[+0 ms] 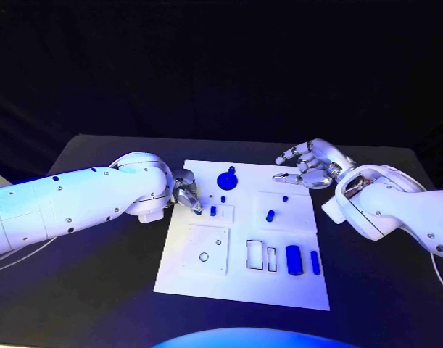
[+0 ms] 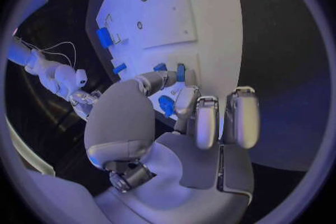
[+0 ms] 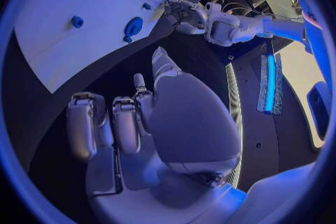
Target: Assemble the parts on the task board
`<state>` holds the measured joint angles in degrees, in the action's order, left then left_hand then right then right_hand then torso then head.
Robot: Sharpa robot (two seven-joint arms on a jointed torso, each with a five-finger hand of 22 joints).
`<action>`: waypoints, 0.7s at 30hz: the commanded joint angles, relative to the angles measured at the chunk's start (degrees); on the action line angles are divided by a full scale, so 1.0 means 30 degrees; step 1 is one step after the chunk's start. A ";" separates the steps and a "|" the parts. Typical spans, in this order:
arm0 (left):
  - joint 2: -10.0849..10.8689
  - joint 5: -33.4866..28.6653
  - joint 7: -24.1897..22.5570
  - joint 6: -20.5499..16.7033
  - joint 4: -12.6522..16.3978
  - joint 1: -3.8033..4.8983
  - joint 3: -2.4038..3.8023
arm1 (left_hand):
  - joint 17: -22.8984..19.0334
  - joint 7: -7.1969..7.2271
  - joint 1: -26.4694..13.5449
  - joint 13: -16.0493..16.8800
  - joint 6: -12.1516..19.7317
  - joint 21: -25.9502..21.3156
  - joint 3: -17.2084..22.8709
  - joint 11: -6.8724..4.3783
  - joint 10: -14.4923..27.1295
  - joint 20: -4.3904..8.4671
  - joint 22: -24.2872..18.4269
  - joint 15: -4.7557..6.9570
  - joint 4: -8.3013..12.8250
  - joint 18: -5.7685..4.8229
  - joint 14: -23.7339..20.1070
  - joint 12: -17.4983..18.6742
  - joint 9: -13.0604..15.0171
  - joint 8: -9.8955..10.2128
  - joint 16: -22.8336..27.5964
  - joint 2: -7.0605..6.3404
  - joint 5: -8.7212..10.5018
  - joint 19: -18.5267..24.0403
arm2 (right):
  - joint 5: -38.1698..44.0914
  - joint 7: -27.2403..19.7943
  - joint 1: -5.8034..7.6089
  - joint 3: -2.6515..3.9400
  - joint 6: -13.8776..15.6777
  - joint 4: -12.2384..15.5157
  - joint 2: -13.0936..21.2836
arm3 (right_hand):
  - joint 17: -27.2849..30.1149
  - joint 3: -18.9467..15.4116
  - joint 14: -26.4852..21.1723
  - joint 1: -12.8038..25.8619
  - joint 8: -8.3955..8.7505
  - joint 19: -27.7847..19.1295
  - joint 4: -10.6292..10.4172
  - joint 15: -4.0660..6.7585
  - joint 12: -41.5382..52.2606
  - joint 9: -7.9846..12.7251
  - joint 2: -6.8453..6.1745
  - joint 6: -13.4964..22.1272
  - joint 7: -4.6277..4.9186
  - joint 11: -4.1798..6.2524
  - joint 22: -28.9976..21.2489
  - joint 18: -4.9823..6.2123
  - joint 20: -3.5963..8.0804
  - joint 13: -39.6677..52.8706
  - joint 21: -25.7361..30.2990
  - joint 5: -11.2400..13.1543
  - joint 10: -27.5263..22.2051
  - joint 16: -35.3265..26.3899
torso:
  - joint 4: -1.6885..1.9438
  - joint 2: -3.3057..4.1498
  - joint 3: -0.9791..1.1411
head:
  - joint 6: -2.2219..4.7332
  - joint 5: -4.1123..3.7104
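White rectangular task board [image 1: 244, 284] lies nearest, centred on the black table [image 1: 96, 290], small blue parts [image 1: 294, 259] on it. Left hand [image 1: 188, 192] pinches a small blue peg [image 2: 181, 71] at the board's left edge. Right hand [image 1: 310, 167] hovers beside the far right corner, fingers loosely spread, holding nothing.

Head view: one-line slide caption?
Left hand reaches small blue parts on the white task board; right hand hovers open at its far corner.

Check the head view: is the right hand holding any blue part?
No. The right hand hovers with spread fingers past the board's far right corner, holding nothing.
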<state>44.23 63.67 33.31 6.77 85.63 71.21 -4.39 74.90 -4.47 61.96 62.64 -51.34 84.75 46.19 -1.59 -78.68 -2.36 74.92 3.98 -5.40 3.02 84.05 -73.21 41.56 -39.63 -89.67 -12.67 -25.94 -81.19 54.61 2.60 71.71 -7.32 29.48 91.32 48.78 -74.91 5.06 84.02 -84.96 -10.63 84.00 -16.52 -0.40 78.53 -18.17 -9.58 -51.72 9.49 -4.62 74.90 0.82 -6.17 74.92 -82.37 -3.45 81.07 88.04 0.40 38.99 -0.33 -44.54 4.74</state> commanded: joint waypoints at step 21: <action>-0.0249 -0.0153 0.0253 0.0984 -0.0130 -0.0023 -0.0016 | 0.4984 0.0643 -0.0057 0.0043 -0.0787 0.0116 0.2199 -0.0020 -0.0125 0.0020 0.1650 0.0163 0.2115 -0.0120 0.1971 -0.0081 0.2088 -0.0125 -0.0085 0.0269 -0.0067 -0.0156 | 0.0207 -0.0208 -0.0052 0.0001 -0.0267 -0.0032 -0.0009 | -0.3461 -0.0072 0.1549 0.0094 -0.0091 0.0766 0.0029 0.0057 -0.0103 -0.0013 0.0055 0.0077 -0.0075 0.0045 0.3525 0.0353 -0.0006 0.2264 0.0097 -0.0009 -0.0100 -0.0086 | -0.0035 0.0017 0.0042 | -0.0051 -0.0011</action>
<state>43.73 63.99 33.75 7.93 85.22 71.30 -4.31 74.94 -4.47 61.73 62.70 -51.34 84.97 46.19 -1.52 -78.73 -2.16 74.91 3.98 -5.40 3.03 84.04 -73.21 43.60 -39.62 -89.66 -12.42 -26.15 -81.39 54.63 2.59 71.59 -7.32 29.41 91.16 48.75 -74.95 5.07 84.02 -84.96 -10.63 84.00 -16.52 -0.40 78.53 -18.17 -9.58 -51.72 9.49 -4.62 74.94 0.82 -6.17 74.91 -82.37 -3.45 81.07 88.04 0.34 39.02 -0.21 -44.73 4.74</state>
